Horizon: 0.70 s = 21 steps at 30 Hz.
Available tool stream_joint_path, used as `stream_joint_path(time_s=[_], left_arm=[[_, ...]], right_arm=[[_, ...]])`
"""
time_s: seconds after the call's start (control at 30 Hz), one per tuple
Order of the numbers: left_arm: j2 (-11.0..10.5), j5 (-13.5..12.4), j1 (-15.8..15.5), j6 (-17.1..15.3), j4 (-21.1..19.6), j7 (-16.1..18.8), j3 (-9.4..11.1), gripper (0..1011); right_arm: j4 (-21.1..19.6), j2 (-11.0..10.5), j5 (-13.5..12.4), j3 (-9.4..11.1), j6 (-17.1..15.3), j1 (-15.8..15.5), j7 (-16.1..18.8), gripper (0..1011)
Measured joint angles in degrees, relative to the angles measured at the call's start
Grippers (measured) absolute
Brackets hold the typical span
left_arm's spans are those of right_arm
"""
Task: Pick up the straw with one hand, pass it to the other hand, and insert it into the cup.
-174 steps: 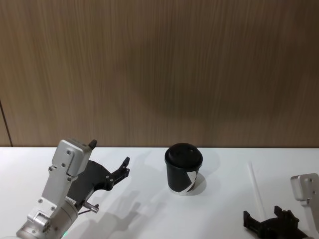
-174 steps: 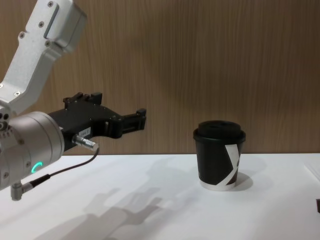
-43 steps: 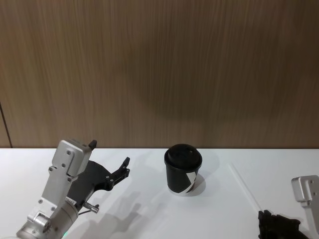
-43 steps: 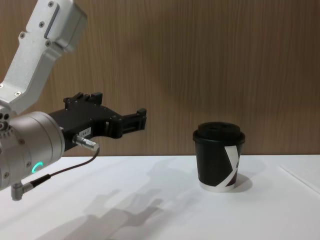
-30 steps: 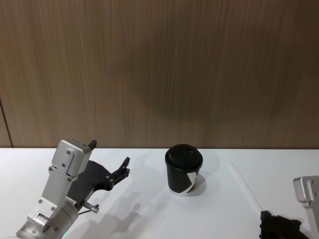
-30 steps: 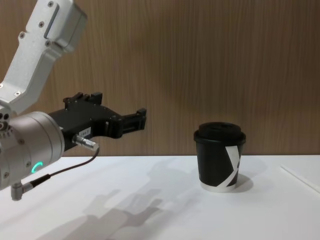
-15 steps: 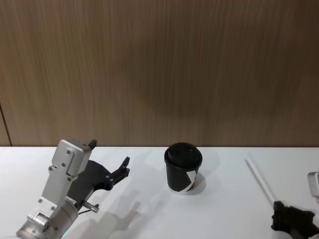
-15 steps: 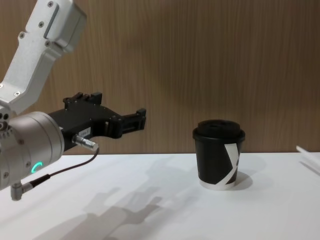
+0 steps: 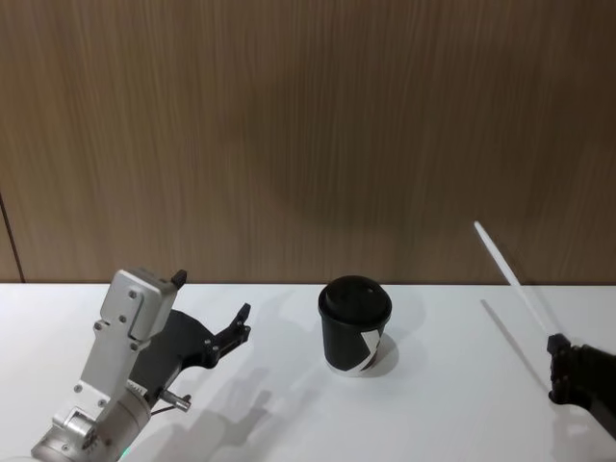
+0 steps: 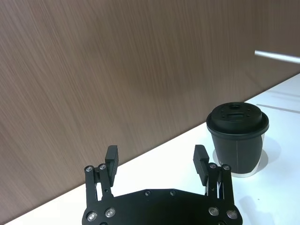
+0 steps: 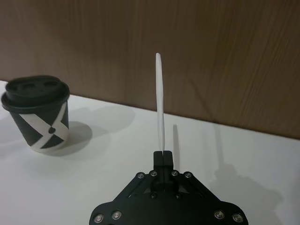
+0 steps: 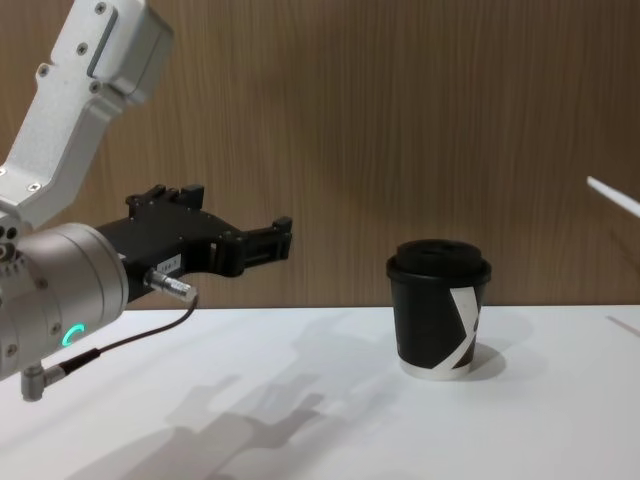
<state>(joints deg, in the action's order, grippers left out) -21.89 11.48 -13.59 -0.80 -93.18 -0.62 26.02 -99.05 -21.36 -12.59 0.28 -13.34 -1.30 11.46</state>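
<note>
The right gripper point(image 9: 556, 345), by the right edge of the tabletop point(image 9: 433, 414), is clamped on the straw point(image 9: 508, 272), whose free end slants up over bare surface, well apart from the cup point(image 9: 354, 325) standing mid-table near the back edge. The left gripper point(image 9: 214, 296) hovers with fingers apart over the left side. Half a second earlier the straw sat lower, just above the tabletop.

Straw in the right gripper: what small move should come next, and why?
Probably carry the straw leftward, toward the left gripper. The right gripper is shut on the straw's lower end and holds it off the table, tilted up, while the left gripper hovers open to the left of the cup. The handover therefore seems the step due before insertion.
</note>
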Motion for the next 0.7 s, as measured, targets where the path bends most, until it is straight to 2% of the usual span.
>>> stream_joint_path(time_s=[0.27,0.7], left_arm=[[0.00,0.00,0.00,0.00,0.00,0.00,0.00,1003],[0.00,0.00,0.00,0.00,0.00,0.00,0.00,1003]], right_arm=[[-1.76,-2.96,-2.73,1.26,3.99,-0.52,5.81,1],[-3.05,-7.02,-8.46,1.93,7.61,-0.41,15.48,1]])
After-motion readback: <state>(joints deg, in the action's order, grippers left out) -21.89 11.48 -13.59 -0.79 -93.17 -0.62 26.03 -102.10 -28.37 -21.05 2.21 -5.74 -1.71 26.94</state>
